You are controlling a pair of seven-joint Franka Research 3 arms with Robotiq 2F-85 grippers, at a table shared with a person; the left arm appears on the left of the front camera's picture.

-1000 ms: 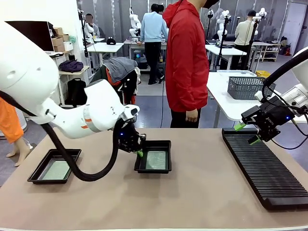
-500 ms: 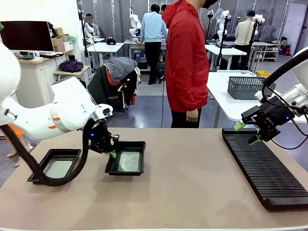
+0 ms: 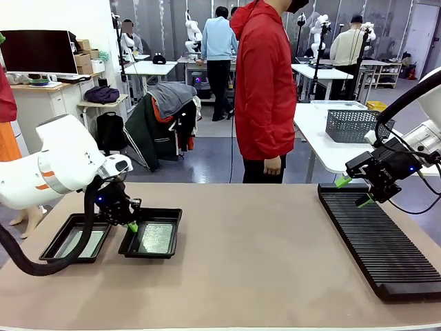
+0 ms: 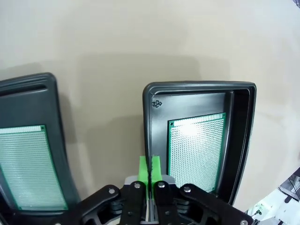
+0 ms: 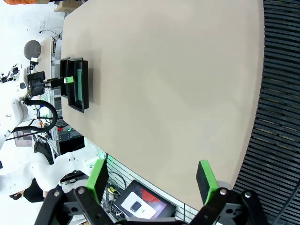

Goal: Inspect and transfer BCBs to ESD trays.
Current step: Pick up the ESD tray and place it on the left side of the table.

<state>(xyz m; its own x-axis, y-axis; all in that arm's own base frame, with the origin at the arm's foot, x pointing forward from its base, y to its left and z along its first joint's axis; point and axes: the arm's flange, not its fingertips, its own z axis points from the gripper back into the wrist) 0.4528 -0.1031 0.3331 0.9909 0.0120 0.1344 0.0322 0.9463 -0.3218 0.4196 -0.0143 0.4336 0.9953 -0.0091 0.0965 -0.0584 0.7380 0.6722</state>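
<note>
The left hand (image 4: 149,171) was clamped on the light, stiff tray's (image 4: 199,89) rim, a sound hold, while the right hand (image 5: 152,178) gaped.

bare tabletop (image 3: 262,255) mid-table, trays (image 3: 150,238) left, rack (image 3: 375,238) right

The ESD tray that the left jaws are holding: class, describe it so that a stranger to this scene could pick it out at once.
On the tan table, look to the left end, where two black trays lie side by side, each with a green board inside. It is the tray nearer the middle, with the left gripper shut on its rim; the other tray lies free.
</note>
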